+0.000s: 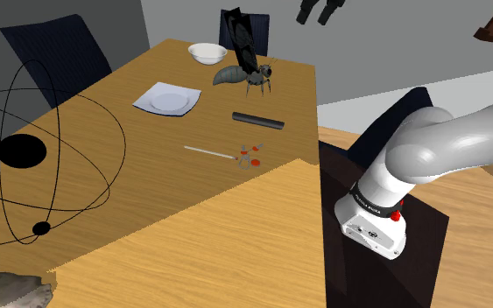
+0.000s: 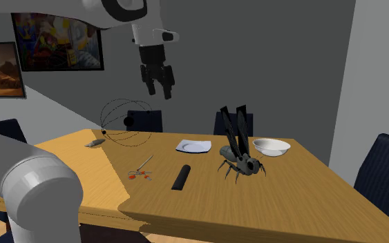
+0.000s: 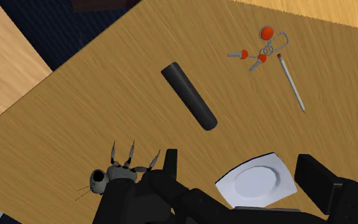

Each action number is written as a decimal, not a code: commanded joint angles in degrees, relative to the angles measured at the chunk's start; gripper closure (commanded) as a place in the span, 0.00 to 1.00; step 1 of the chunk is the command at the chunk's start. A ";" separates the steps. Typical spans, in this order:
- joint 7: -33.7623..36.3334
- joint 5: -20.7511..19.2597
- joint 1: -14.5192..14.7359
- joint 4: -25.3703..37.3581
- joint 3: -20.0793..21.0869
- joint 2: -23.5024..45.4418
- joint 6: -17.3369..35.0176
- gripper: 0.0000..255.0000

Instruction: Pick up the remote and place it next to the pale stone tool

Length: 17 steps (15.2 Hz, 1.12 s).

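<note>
Closest of all, two black fingers [image 3: 323, 181] of the gripper [image 3: 237, 159], set wide apart with nothing clasped between: open and empty. Hangs high above the wooden table [image 1: 174, 210], touching none of the things on it. Below the hand, the remote [image 3: 189, 95], a dark, plain, rod-shaped bar lying flat on the bare tabletop, untouched. Sits near the table edge on the shoulder view's right, between a dark insect figure [image 1: 244, 75] farther off and a small ring of keys [image 1: 251, 157] with red-orange heads nearer the stand [image 1: 424, 262], apart from both. Beside the keys, a thin pale stick [image 1: 207, 151], one end at the ring. Toward the shoulder view's left of the remote, a white square plate [image 1: 167, 99]; beyond that, close to the far edge, a white bowl [image 1: 207, 53]. Pale grey stone tool [image 1: 8, 290] at the shoulder view's lower left corner, on the near end of the table, well apart from the remote. Between the two, a black wire sphere [image 1: 47, 157] with small dark balls on its hoops; in the second exterior view, close beside the stone tool. Dark blue chairs [image 1: 56, 48] around the table, framed pictures [image 2: 58, 41] on the grey wall in the second exterior view.
</note>
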 commanded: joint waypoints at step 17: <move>-22.91 -2.09 5.81 -12.35 -6.73 19.94 21.60 0.00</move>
